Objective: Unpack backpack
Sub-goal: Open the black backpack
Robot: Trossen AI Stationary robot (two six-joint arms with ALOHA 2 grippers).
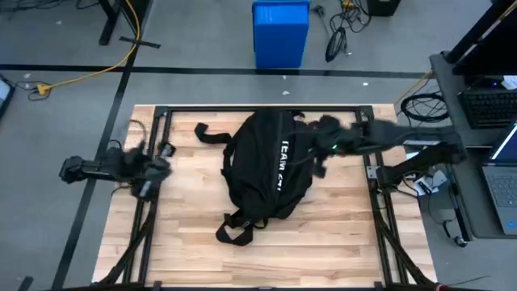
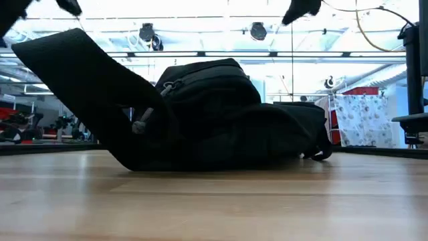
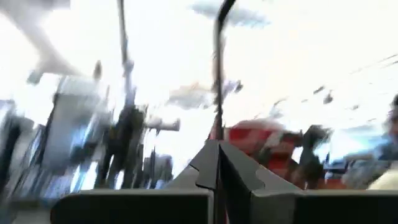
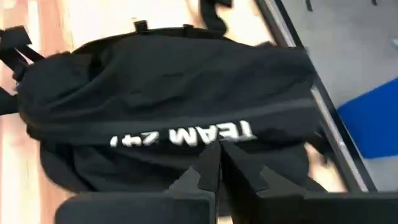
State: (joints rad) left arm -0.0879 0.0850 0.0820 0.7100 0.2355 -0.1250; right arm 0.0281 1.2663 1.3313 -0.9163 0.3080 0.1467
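The black backpack [image 1: 262, 166] lies on its side in the middle of the wooden table, its white lettering [image 4: 186, 135] facing up. One strap loop [image 1: 234, 230] trails toward the near edge and another strap [image 1: 212, 133] toward the far left. My right gripper [image 4: 219, 155] hovers shut above the backpack's far right part [image 1: 317, 129], well clear of it in the low view [image 2: 301, 8]. My left gripper [image 3: 217, 155] is shut and raised over the table's left edge [image 1: 166, 158], pointing out into the room.
A black metal frame [image 1: 266, 109] runs along the table's far, left and right edges. A blue bin [image 1: 280, 32] stands on the floor beyond the far edge, and a laptop [image 1: 505, 178] sits to the right. Bare wood [image 1: 266, 259] lies between the backpack and the near edge.
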